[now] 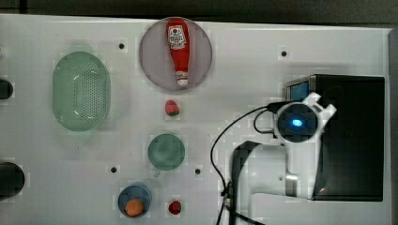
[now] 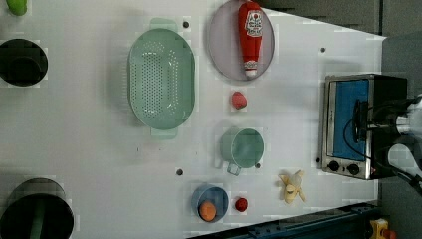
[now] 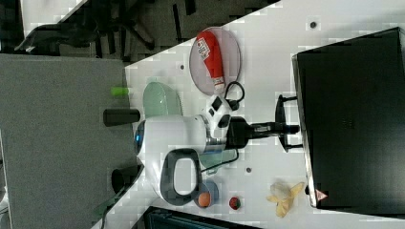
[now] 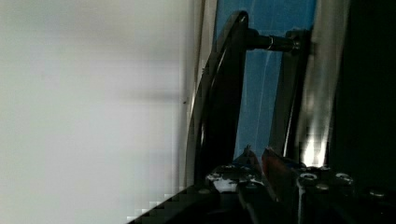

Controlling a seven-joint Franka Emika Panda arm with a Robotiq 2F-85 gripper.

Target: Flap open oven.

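Oven (image 2: pixel 356 124) sits at 3 o'clock on the table (image 2: pixel 99 139) in the left view, its blue door shut. The gripper (image 3: pixel 292 128) reaches the oven's front at the black bar handle (image 4: pixel 224 93); it is clenched on the handle. Farther off, at 12 o'clock, a ketchup bottle (image 2: pixel 250 35) lies on a plate (image 2: pixel 221 45).

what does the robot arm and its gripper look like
The glossy white, rounded robot arm has a dark grey oval inset on one link and a round cap glowing blue. A black cable loops beside it. A white bracket with black squares sits at the wrist, ahead of the black gripper.
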